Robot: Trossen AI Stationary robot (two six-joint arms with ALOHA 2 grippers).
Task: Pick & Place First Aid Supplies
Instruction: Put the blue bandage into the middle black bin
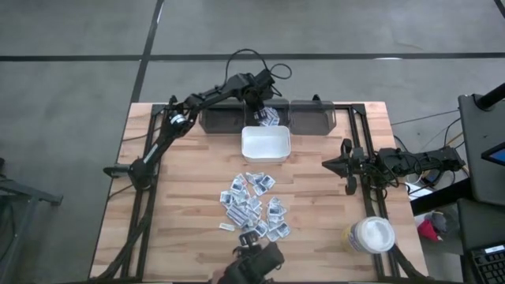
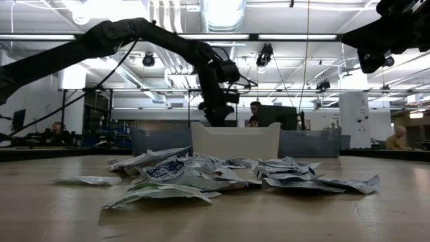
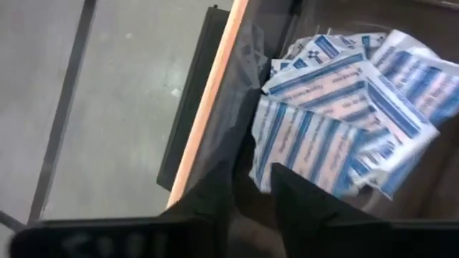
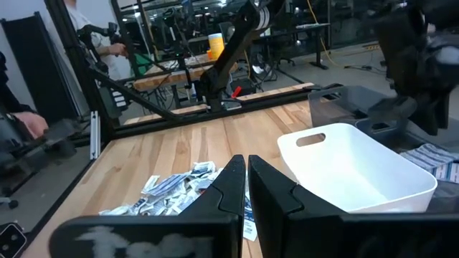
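Several first aid sachets, white with blue print, lie in a loose pile (image 1: 254,207) on the wooden table's near middle, also seen in the low view (image 2: 222,173). More sachets (image 3: 344,107) lie in the middle dark bin (image 1: 267,117) at the far edge. My left gripper (image 3: 254,175) hangs open over that bin (image 1: 260,109), pointing steeply down, with nothing between its fingers. My right gripper (image 4: 246,175) waits shut at the table's right side (image 1: 341,166), pointing level toward the white bin (image 4: 358,168).
An open white bin (image 1: 266,145) stands between the dark bins and the pile. Two more dark bins (image 1: 222,118) (image 1: 312,117) flank the middle one. A white round lidded tub (image 1: 372,235) sits at the near right. People show in the room beyond the table.
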